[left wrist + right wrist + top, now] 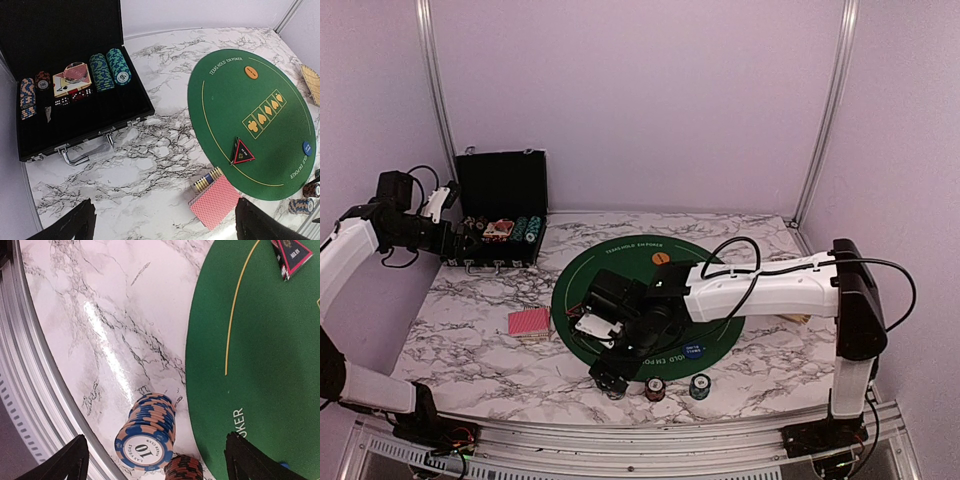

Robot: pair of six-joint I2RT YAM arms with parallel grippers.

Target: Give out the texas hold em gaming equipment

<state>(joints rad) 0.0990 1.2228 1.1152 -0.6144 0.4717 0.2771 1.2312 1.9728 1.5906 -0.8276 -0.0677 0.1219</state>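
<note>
Reading "LAS VEGAS 10" on chip stack (147,432); L tool (165,222), R tool (152,460) spread.

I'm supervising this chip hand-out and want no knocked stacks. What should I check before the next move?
1. right gripper open: ok.
2. blue-and-tan chip stack in one piece, on the marble table: ok.
3. Gap between it and the red-and-black stack: cannot tell.
4. left gripper open, holding nothing: ok.
5. case open, chips inside: ok.
</note>
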